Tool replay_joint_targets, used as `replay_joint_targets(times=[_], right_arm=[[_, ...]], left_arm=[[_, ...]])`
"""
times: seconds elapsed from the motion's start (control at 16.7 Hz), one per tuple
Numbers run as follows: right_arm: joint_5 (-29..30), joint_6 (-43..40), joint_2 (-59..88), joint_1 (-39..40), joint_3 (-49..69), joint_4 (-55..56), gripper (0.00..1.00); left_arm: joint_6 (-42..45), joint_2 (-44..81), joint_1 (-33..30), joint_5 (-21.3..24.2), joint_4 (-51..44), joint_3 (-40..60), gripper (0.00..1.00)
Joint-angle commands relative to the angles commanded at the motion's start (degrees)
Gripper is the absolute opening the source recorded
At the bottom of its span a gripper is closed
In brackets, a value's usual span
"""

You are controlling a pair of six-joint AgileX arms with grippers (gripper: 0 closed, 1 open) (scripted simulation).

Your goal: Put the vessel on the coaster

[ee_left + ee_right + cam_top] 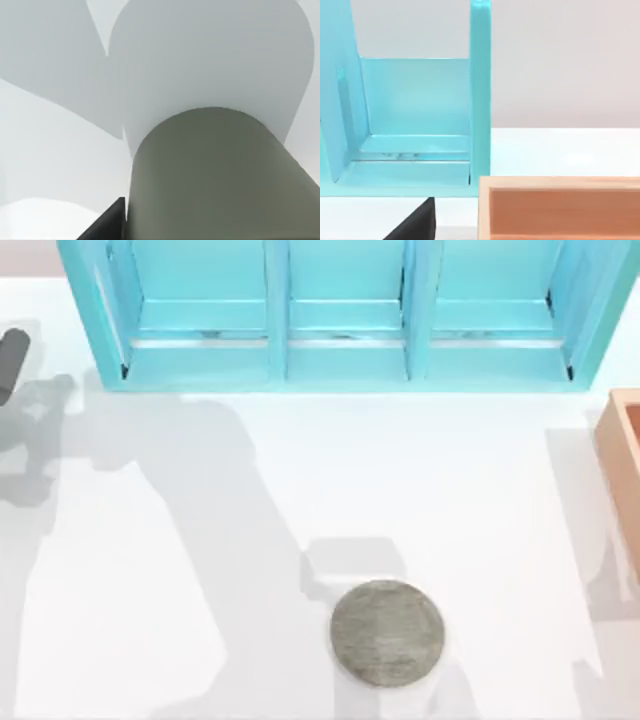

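Coaster [387, 632] is lying flat on the white table [480, 500], toward the near edge, a bit right of centre in the top view, w/ nothing on it yet. Vessel [220, 180] is sitting very close under the left wrist cam, olive-grey wall upright, table and shadows behind it. A dark finger tip [107, 222] of the left pincer is showing just beside the cup wall; can't tell whether the pincer is closed on it or how far it's open. Left arm [12, 358] is peeking in at the top view's far left edge. Right arm looks parked, its cam facing the blue shelf unit [415, 125] and the orange box [560, 207]; a dark tip [417, 222] of its pincer is showing, state can't be told.

Judging the step as carrying the cup over to the disc. To do it well: keep cup upright, bring it above the disc's centre, lower straight down till the base is sitting fully inside the rim, then let go w/o nudging. Approach from the left, staying well apart from shelf and box.
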Motion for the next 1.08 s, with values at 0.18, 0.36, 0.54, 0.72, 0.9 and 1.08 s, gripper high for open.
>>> replay_joint_targets(times=[0.18, 0.36, 0.54, 0.72, 0.9, 1.08], right_arm=[[0.00, 0.00, 0.00, 0.00, 0.00, 0.00, 1.00], [0.00, 0.00, 0.00, 0.00, 0.00, 0.00, 1.00], [0.00, 0.00, 0.00, 0.00, 0.00, 0.00, 1.00], [0.00, 0.00, 0.00, 0.00, 0.00, 0.00, 1.00], [0.00, 0.00, 0.00, 0.00, 0.00, 0.00, 1.00], [0.00, 0.00, 0.00, 0.00, 0.00, 0.00, 1.00]], left_arm=[[0.00, 0.00, 0.00, 0.00, 0.00, 0.00, 0.55], [0.00, 0.00, 0.00, 0.00, 0.00, 0.00, 0.32], [0.00, 0.00, 0.00, 0.00, 0.00, 0.00, 0.10], [0.00, 0.00, 0.00, 0.00, 0.00, 0.00, 0.00], [0.00, 0.00, 0.00, 0.00, 0.00, 0.00, 0.00], [0.00, 0.00, 0.00, 0.00, 0.00, 0.00, 0.00]])
